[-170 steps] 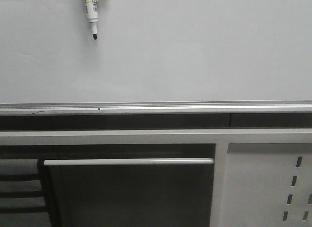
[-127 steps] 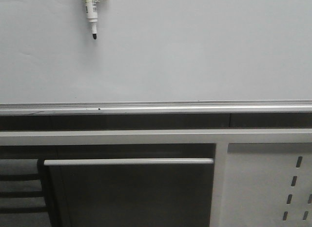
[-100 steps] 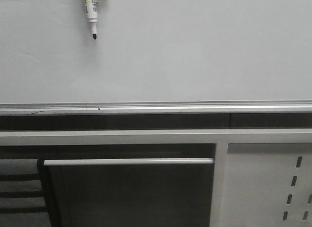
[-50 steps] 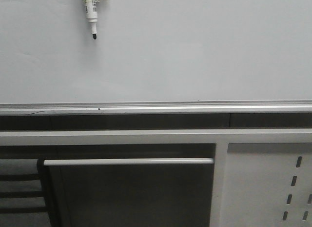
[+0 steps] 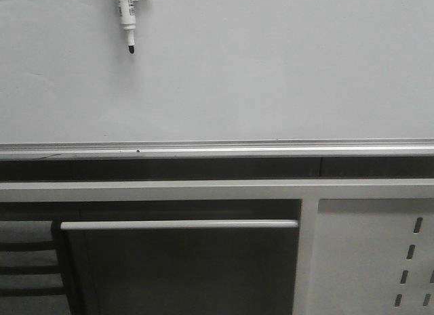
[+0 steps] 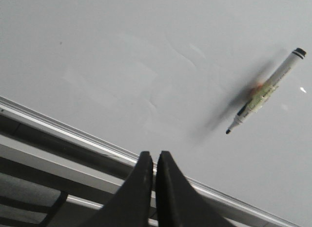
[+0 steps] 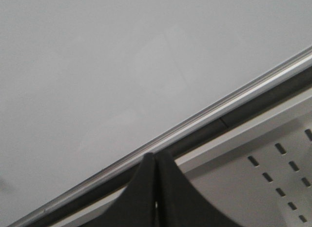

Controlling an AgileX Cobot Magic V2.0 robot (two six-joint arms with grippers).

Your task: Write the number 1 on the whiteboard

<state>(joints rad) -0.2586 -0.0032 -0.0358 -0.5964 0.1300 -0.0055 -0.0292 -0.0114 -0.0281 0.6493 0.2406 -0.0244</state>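
The whiteboard point(image 5: 271, 71) fills the upper front view, with a silver rail point(image 5: 217, 151) along its lower edge. A white marker point(image 5: 127, 17) with a black tip hangs on the board at its top left, tip pointing down. No black stroke of a number 1 shows on the board. Neither gripper shows in the front view. My left gripper point(image 6: 155, 156) is shut and empty, in front of the rail point(image 6: 63, 132), well apart from the marker point(image 6: 265, 92). My right gripper point(image 7: 155, 157) is shut and empty, in front of the rail point(image 7: 219, 107) and board point(image 7: 122, 66).
Below the rail runs a dark gap, then a white frame bar point(image 5: 203, 190). A white panel with slots point(image 5: 380, 261) stands at the lower right and also shows in the right wrist view point(image 7: 273, 173). A dark opening with a silver bar point(image 5: 176, 224) is at the lower left.
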